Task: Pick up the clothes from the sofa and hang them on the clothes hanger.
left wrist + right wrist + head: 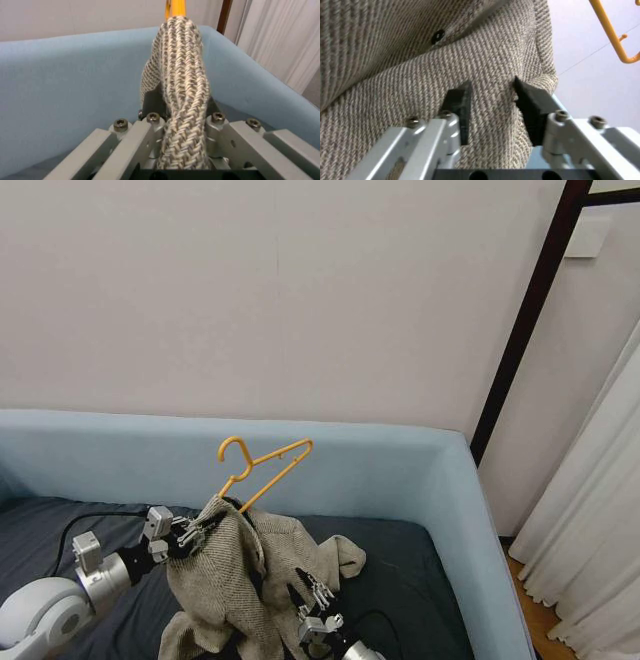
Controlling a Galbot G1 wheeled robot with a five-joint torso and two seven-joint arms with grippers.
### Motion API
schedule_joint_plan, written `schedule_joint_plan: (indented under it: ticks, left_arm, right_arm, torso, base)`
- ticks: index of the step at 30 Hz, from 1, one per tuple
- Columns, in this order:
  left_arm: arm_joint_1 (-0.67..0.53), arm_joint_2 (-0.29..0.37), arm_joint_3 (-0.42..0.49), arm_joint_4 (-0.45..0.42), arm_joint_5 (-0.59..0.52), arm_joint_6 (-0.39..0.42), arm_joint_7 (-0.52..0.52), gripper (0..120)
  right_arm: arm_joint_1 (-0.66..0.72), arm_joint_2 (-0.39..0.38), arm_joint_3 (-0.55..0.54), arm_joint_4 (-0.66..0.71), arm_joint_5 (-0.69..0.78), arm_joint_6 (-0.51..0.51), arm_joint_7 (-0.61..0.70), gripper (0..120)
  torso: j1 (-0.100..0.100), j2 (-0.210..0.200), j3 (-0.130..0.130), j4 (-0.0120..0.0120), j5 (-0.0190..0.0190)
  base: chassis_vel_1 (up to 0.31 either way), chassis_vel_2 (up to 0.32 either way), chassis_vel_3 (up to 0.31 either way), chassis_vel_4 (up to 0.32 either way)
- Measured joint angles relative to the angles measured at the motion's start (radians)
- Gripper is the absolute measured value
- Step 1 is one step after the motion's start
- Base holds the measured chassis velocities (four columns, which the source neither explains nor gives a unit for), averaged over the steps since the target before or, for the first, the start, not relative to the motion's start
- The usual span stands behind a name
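A beige knit garment (228, 572) hangs bunched over the dark sofa seat, its top edge draped on an orange hanger (268, 464). My left gripper (192, 532) is shut on the garment's upper fold beside the hanger's lower end. In the left wrist view the knit fold (181, 75) runs up between the fingers of that gripper (182, 117), with the hanger (175, 7) above it. My right gripper (314, 592) sits low at the garment's right side, open. Its pads (460, 108) straddle a ridge of the knit cloth (395, 48) without closing on it; the hanger (611, 35) shows beyond.
The light blue sofa back (380, 465) and its right arm (490, 560) wall in the dark seat cushion (410, 580). A bare wall stands behind. White curtains (600, 540) and a dark door frame (520, 330) are to the right.
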Motion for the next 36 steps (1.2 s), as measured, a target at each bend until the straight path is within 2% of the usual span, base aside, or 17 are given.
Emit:
schedule_joint_plan:
  ticks: [2, 4, 8, 16, 19, 23, 25, 27, 29, 33, 34, 36]
  left_arm:
    - [0.0, -0.004, 0.001, 0.0, 0.002, 0.0, 0.0, 8]
    - [0.0, -0.005, 0.001, 0.0, 0.002, 0.0, 0.0, 8]
    - [0.003, -0.008, 0.001, -0.004, 0.003, 0.0, 0.0, 8]
    - [0.007, -0.008, -0.001, -0.003, 0.005, 0.0, 0.0, 8]
    - [0.007, -0.008, -0.001, -0.002, 0.006, 0.0, 0.0, 8]
    - [0.006, -0.009, -0.001, -0.003, 0.007, 0.0, 0.0, 8]
    - [0.006, -0.009, -0.001, -0.004, 0.007, 0.0, 0.001, 8]
    - [0.008, -0.009, -0.004, -0.007, 0.007, 0.0, 0.001, 8]
    - [0.008, -0.009, -0.004, -0.007, 0.007, 0.0, 0.001, 8]
    - [0.007, -0.014, -0.002, -0.011, 0.007, 0.0, 0.001, 8]
    - [0.007, -0.014, -0.002, -0.011, 0.007, 0.0, 0.001, 8]
    - [0.007, -0.017, -0.001, -0.014, 0.007, 0.0, 0.001, 8]
  right_arm:
    - [0.002, 0.0, 0.003, -0.004, 0.012, 0.004, -0.01, 22]
    - [0.003, 0.0, 0.004, -0.006, 0.014, 0.004, -0.013, 19]
    - [0.008, 0.003, 0.013, -0.023, 0.016, 0.006, -0.023, 0]
    - [0.008, 0.0, 0.004, -0.016, 0.037, 0.024, -0.001, 0]
    - [0.004, -0.004, 0.0, -0.005, 0.037, 0.032, 0.002, 5]
    - [0.004, -0.004, 0.001, -0.008, 0.03, 0.034, 0.002, 25]
    - [0.004, -0.003, 0.001, -0.008, 0.03, 0.034, 0.002, 26]
    - [0.003, -0.002, -0.001, -0.009, 0.028, 0.03, 0.002, 38]
    - [0.003, 0.0, -0.003, -0.011, 0.026, 0.028, 0.001, 41]
    - [0.007, 0.015, -0.01, -0.031, 0.005, 0.007, -0.005, 62]
    - [0.007, 0.015, -0.01, -0.031, 0.005, 0.007, -0.005, 62]
    - [0.014, 0.023, -0.01, -0.038, -0.013, -0.019, -0.008, 70]
  torso:
    - [0.0, 0.0, 0.0, 0.0, 0.0]
    - [0.0, 0.0, 0.0, 0.0, 0.0]
    - [0.0, 0.0, 0.0, 0.0, 0.0]
    - [0.0, 0.0, 0.0, 0.0, 0.0]
    - [0.0, 0.0, 0.0, 0.0, 0.0]
    - [0.0, 0.0, 0.0, 0.0, 0.0]
    - [0.0, 0.0, 0.0, 0.0, 0.0]
    - [0.0, 0.0, 0.0, 0.0, 0.0]
    - [0.0, 0.0, 0.0, 0.0, 0.0]
    - [0.0, 0.0, 0.0, 0.0, 0.0]
    - [0.0, 0.0, 0.0, 0.0, 0.0]
    - [0.0, 0.0, 0.0, 0.0, 0.0]
  base:
    - [0.0, 0.0, 0.0, 0.0]
    - [0.0, 0.0, 0.0, 0.0]
    - [0.0, 0.0, 0.0, 0.0]
    - [0.0, 0.0, 0.0, 0.0]
    - [0.0, 0.0, 0.0, 0.0]
    - [0.0, 0.0, 0.0, 0.0]
    - [0.0, 0.0, 0.0, 0.0]
    - [0.0, 0.0, 0.0, 0.0]
    - [0.0, 0.0, 0.0, 0.0]
    - [0.0, 0.0, 0.0, 0.0]
    - [0.0, 0.0, 0.0, 0.0]
    - [0.0, 0.0, 0.0, 0.0]
